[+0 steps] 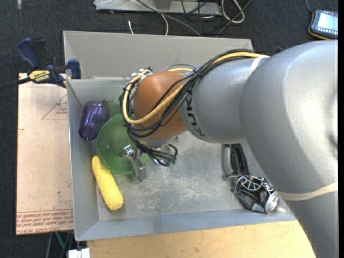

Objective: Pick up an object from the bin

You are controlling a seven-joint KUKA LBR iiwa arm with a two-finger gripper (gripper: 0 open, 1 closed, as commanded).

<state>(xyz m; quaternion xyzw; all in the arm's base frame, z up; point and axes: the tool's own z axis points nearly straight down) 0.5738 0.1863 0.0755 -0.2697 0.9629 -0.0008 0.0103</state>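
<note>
Seen from above, my gripper (135,163) hangs low in the grey bin (177,198), at the 4 o'clock edge of a round green dome (112,143). I cannot tell how far it is open. A yellow corn cob (106,184) lies at its 7 o'clock and a purple eggplant (93,119) at 11.

Soft, even light falls from above. The grey arm (279,106) carries a broad pale sheen along its upper side and throws a faint, soft-edged shadow onto the base of the bin (183,192) beneath it. Small glints show on the crushed can (255,193). The floor (43,15) around the bin is dark.
</note>
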